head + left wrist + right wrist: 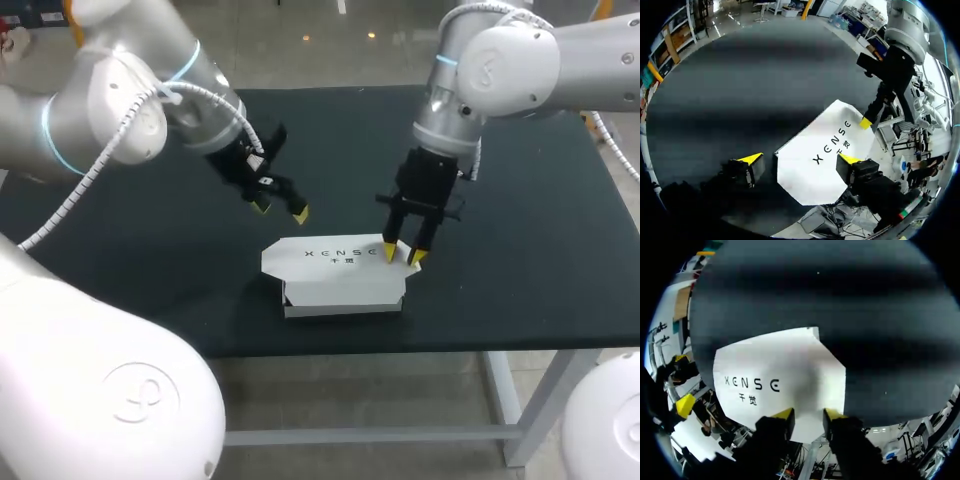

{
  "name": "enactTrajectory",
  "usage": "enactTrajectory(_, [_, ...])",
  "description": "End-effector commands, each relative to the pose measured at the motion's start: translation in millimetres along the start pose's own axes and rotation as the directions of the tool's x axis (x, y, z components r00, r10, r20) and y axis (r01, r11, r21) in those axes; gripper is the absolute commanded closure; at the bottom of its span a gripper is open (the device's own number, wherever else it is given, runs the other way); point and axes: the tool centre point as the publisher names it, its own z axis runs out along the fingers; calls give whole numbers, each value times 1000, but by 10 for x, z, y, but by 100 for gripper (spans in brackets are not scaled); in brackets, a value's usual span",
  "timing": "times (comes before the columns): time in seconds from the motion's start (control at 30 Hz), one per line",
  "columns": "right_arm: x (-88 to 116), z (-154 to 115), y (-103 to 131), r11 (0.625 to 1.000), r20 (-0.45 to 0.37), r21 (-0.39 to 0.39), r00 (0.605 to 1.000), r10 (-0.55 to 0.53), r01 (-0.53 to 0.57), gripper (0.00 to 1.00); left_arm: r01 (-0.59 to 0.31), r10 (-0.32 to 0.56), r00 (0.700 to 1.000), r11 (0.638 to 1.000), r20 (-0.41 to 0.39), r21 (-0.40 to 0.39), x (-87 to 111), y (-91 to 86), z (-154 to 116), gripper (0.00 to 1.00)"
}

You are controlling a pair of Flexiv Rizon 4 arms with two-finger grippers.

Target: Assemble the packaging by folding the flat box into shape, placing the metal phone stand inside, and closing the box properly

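White box [340, 275] lies folded with its lid down, near the front edge of the dark bench [540, 260], about mid-width. Printed top faces up.

Right arm [500, 70] comes in from the back right corner. Right gripper [402, 254] points down at a tilt, fingers a little apart, yellow tips on the box's top at its right end.

Left arm [110, 110] comes in from the back left. Left gripper [280, 209] hangs tilted behind the box's left end, clear of it, fingers spread, nothing between them.
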Motion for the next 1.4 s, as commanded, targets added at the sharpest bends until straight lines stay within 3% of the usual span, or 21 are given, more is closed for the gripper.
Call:
enactTrajectory(0.03, [-11, 10, -3, 1000, -7, -2, 1000, 0, 0, 57, 403, -386, 893, 915, 231, -30, 55, -14, -25, 0])
enactTrajectory(0.07, [-16, 11, -4, 1000, -9, -2, 1000, 1, -1, 57, 431, -411, 886, 901, 215, -52, 25, -52, -26, 0])
enactTrajectory(0.13, [-26, 15, -4, 1000, -14, -2, 1000, 4, -4, 58, 533, -511, 834, 843, 208, -66, -3, -93, -15, 0])
enactTrajectory(0.2, [-34, 22, -3, 1000, -16, -2, 1000, 6, -6, 58, 572, -549, 814, 815, 190, -93, 1, -77, -1, 0])
enactTrajectory(0.23, [-37, 25, -2, 1000, -17, -2, 1000, 7, -7, 58, 611, -588, 785, 786, 195, -91, 13, -75, 13, 0])
enactTrajectory(0.4, [-47, 31, -3, 1000, -17, -3, 1000, 10, -10, 58, 675, -648, 734, 729, 202, -116, 96, 7, 113, 0])
enactTrajectory(0.47, [-52, 33, -2, 1000, -18, -3, 1000, 11, -11, 58, 710, -682, 699, 696, 212, -102, 110, 38, 149, 0])
enactTrajectory(0.63, [-56, 51, 1, 1000, -20, -4, 1000, 12, -12, 59, 752, -724, 655, 650, 217, -104, 140, 94, 188, 0])
enactTrajectory(0.67, [-56, 54, 1, 1000, -20, -4, 1000, 13, -13, 59, 772, -740, 629, 631, 238, -81, 150, 107, 179, 0])
enactTrajectory(0.7, [-57, 56, 1, 1000, -21, -5, 1000, 14, -14, 59, 812, -777, 564, 583, 278, -17, 149, 111, 179, 0])
enactTrajectory(1.13, [-42, 58, 3, 1000, -40, -20, 999, 5, -5, 58, 815, -780, 561, 580, 277, -16, 143, 111, 201, 0])
enactTrajectory(1.23, [-45, 49, -4, 1000, -44, -23, 999, 5, -6, 58, 809, -774, 575, 587, 264, -40, 147, 178, 235, 0])
enactTrajectory(1.3, [-52, 46, -8, 1000, -44, -24, 999, 7, -8, 58, 807, -770, 578, 589, 270, -47, 178, 225, 247, 50])
enactTrajectory(1.4, [-59, 42, -11, 1000, -43, -26, 999, 8, -9, 58, 804, -764, 581, 593, 281, -48, 238, 307, 273, 51])
